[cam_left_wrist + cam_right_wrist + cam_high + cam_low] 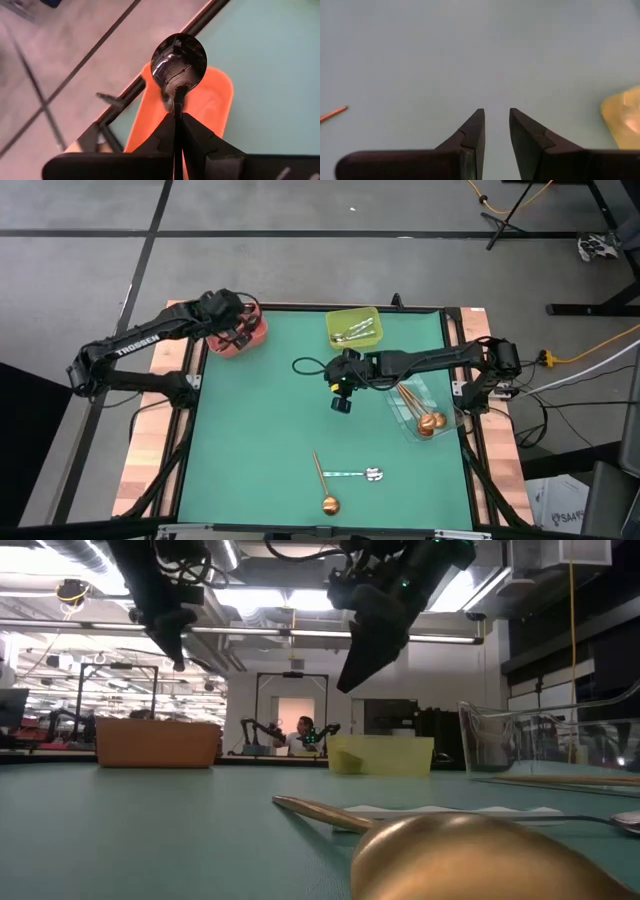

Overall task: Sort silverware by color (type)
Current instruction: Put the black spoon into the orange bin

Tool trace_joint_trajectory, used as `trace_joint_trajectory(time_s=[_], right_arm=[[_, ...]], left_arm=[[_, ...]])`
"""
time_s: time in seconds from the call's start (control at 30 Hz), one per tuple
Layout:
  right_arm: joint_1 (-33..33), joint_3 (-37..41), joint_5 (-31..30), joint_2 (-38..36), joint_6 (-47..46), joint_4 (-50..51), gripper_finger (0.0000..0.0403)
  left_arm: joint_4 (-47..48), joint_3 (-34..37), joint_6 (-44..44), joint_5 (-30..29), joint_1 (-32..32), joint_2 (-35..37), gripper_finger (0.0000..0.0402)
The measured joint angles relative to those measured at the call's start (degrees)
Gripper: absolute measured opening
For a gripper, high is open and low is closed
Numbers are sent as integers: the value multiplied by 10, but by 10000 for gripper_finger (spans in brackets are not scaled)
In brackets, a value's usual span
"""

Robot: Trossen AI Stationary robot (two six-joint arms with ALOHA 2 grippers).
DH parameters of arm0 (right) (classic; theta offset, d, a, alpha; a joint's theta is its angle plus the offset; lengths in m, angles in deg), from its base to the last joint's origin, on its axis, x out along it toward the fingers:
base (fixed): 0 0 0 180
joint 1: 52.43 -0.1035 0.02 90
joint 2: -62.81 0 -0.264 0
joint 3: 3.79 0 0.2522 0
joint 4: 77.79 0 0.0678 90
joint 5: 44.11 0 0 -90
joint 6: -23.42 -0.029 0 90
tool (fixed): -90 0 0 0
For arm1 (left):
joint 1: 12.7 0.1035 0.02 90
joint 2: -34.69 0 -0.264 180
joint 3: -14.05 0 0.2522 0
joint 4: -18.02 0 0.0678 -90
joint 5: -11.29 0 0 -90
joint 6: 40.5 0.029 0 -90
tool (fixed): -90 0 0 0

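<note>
Left pincer (pixel 177 131) clamped on glossy black spoon (pixel 178 65) with oval mirror-like bowl, above red plastic bin (pixel 240 338); right pincer (pixel 496 131) narrowly parted, empty, over matte green tabletop (pixel 260 440); round-bowled copper spoon (pixel 324 485) and silver spoon (pixel 355 474) lie near front edge.

A black spoon (pixel 178 64) stands clamped by its handle between my left fingers (pixel 165 137), its glossy bowl out beyond the tips, above the red bin (pixel 243 340). Silver spoons (pixel 355 334) lie in the yellow-green bin (pixel 353 316). Copper-gold spoons (pixel 421 412) with round bowls lie in the clear bin (pixel 443 398). On the green surface (pixel 260 440) near the front edge, one copper-gold spoon (pixel 324 486) lies slanted, with a silver spoon (pixel 358 474) just beside it, lying crosswise.
</note>
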Motion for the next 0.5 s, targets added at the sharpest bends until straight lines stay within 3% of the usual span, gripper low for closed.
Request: trace_joint_trajectory(time_s=[0.13, 0.5], right_arm=[[-3, 0, 0, 0, -14, 0, 81], [-2, 0, 0, 0, -20, 0, 81]], left_arm=[[-54, 30, 12, 42, 30, -1, 12], [-228, 170, 105, 74, 102, -5, 12]])
